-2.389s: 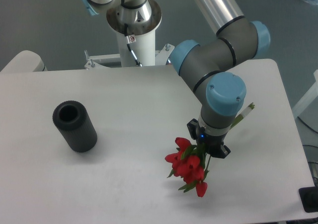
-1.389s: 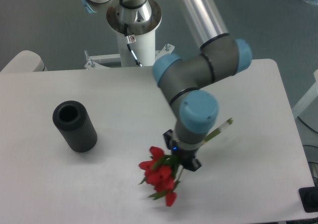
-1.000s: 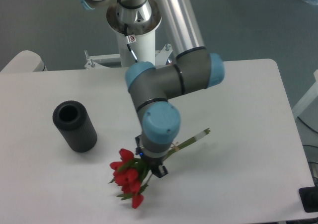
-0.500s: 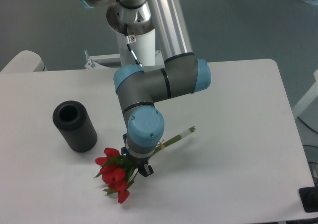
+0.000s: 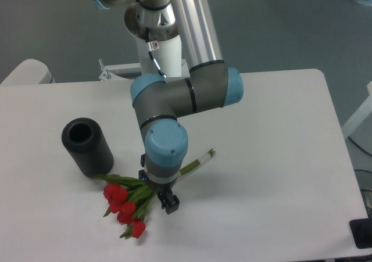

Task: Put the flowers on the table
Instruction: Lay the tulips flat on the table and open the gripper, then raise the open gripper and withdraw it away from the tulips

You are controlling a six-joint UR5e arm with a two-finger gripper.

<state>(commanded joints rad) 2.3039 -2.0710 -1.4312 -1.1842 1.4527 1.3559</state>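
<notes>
Gripper [image 5: 159, 193]: points down over the table, mostly hidden under the arm's blue-capped wrist; only dark finger parts show below the wrist.
Gripper state: open above the stems of the flowers, which pass straight under the wrist.
Flowers [image 5: 123, 204]: a small bunch lying on the table under the tool, roughly level and slanted, blooms on one side and cut ends on the other.
Blooms: red heads fan out to the camera-left of the gripper and slightly nearer the camera, on the table surface.
Cut ends: pale stem tips stick out on the camera-right side of the gripper, angled away from the camera.
Table [image 5: 279, 157]: white top beneath the tool and the bunch, with a soft shadow under the wrist.
Black cylinder [image 5: 87, 147]: stands upright, open mouth up, to the camera-left of the gripper; the outermost green leaves of the bunch reach close to its base.
</notes>
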